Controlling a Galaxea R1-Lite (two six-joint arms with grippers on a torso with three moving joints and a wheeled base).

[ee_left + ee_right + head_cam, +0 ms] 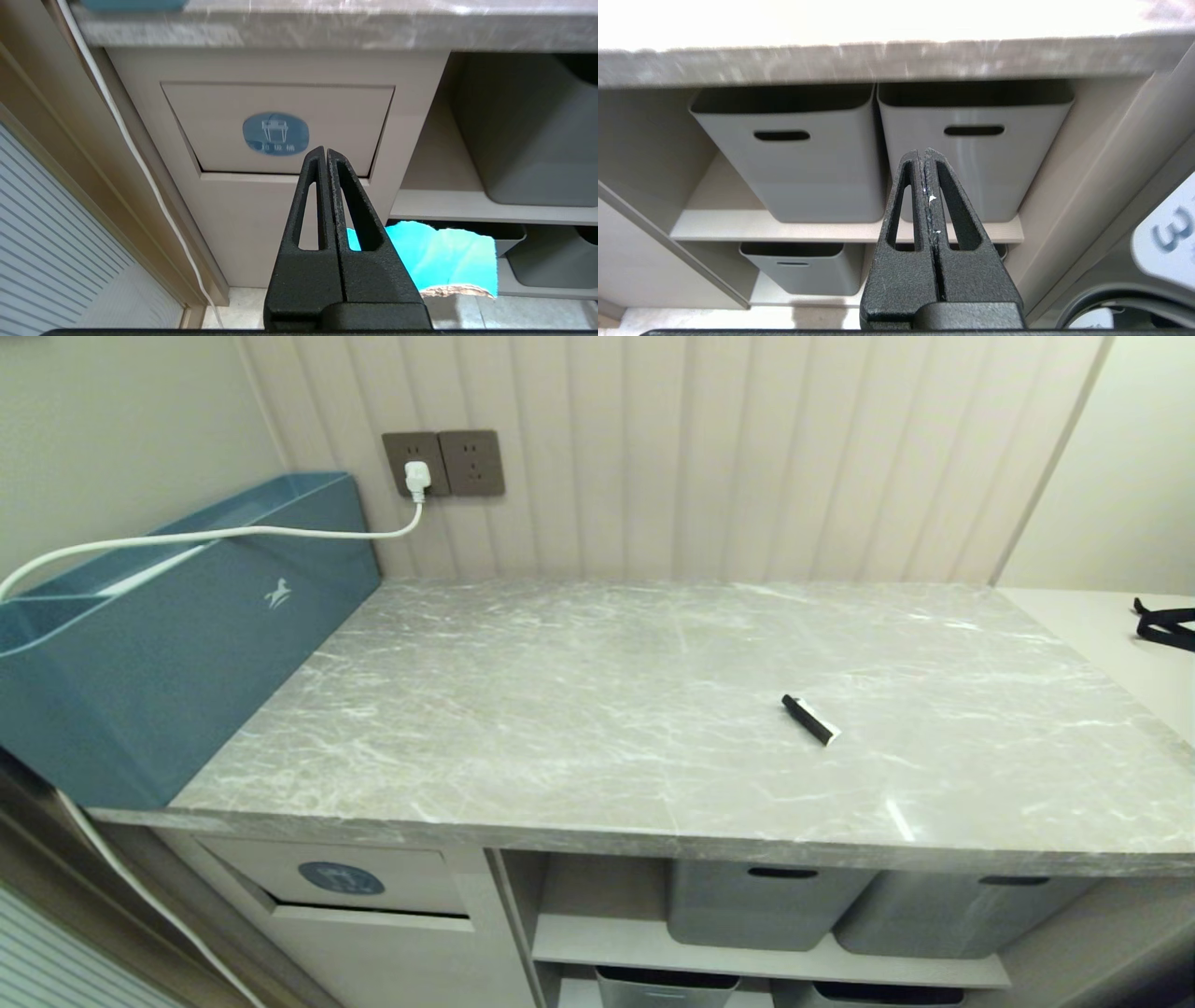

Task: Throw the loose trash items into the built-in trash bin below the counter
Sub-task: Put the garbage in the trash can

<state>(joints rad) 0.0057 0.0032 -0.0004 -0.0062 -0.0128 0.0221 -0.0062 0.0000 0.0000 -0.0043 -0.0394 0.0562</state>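
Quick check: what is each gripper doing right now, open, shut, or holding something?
Left gripper: shut, and it seems to pinch the blue-and-tan cardboard scrap, facing the trash bin flap.
Right gripper: shut, holding nothing.

We see even, soft indoor light in the head view, w/ faint glare streaks on the counter (653, 709) near its front edge. Shelf bays under it sit in shadow. Straight lines bow toward the frame edges. In the right wrist view the countertop blows out to white; the grey tubs (794, 154) are slightly soft. Left wrist view: mild blur on the counter edge.
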